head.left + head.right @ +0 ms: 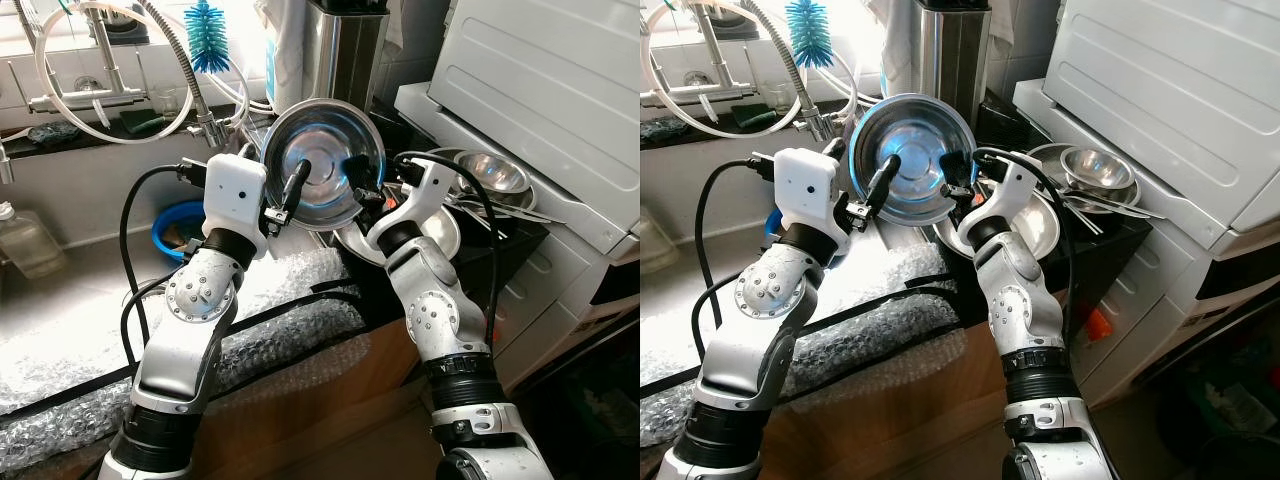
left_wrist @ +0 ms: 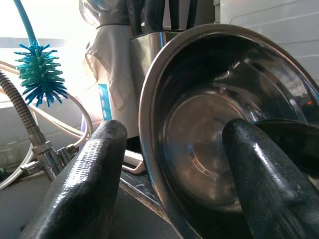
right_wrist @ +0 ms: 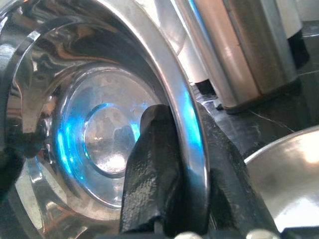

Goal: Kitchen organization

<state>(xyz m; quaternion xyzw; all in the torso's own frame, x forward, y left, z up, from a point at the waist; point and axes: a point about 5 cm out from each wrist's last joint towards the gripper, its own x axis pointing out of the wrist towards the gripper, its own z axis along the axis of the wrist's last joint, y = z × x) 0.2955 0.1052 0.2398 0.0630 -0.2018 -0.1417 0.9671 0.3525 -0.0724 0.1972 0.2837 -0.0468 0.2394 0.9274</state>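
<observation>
- A steel bowl (image 1: 322, 163) is held tilted on edge, its hollow facing the camera, above the dark counter (image 1: 520, 235) beside the sink.
- The left gripper (image 1: 287, 199) straddles the bowl's left rim, one finger inside.
- The right gripper (image 1: 362, 190) clamps its right rim.
- More steel bowls (image 1: 490, 172) sit stacked to the right, apparently on a rack.
- A blue bottle brush (image 1: 207, 37) hangs above the faucet (image 1: 196, 98).

Left arm: raised, elbow bent, left gripper (image 1: 285, 200) fingers straddling the bowl (image 1: 325, 160) rim. Right arm: raised, bent, right gripper (image 1: 366, 192) clamped on the opposite rim.
</observation>
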